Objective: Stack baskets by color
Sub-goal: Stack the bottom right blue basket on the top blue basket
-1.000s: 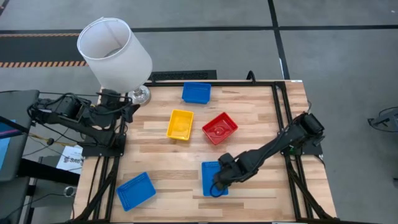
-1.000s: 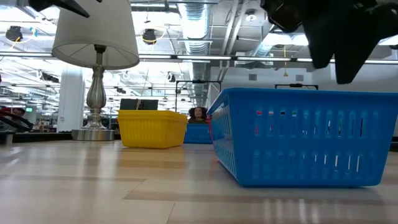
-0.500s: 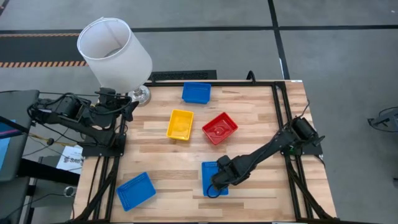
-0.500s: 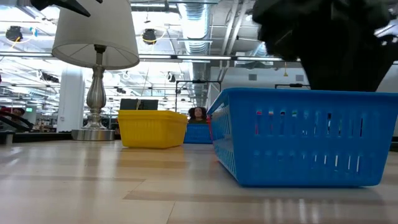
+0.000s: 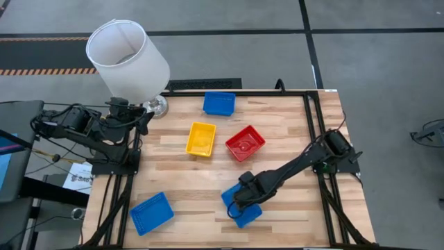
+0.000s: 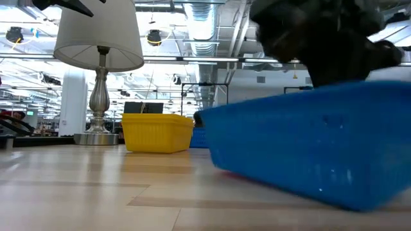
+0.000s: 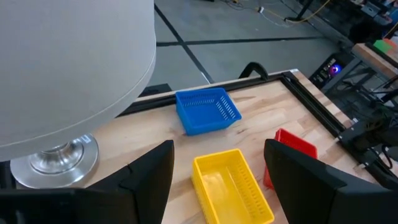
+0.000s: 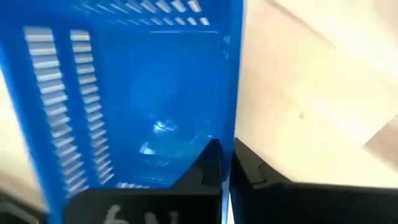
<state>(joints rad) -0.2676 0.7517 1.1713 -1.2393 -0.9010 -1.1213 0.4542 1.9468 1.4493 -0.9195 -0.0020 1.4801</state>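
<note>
- Right gripper (image 5: 244, 199) is clamped on the wall of a blue basket (image 5: 242, 206), tilted near the desk's (image 5: 291, 139) front edge.
- Left gripper (image 7: 217, 168) is held spread at the back left corner, beside the lamp (image 5: 128, 59).
- No readable writing is seen.
- Other baskets are noted: yellow basket (image 5: 200, 138) and red basket (image 5: 245, 143) mid-desk.

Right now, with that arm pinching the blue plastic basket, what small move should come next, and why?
Probably lift it. The right gripper is shut on the wall of the blue mesh-sided plastic basket, which is tilted, one edge off the wooden table. Another blue basket sits near the left corner, a likely stacking spot.
</note>
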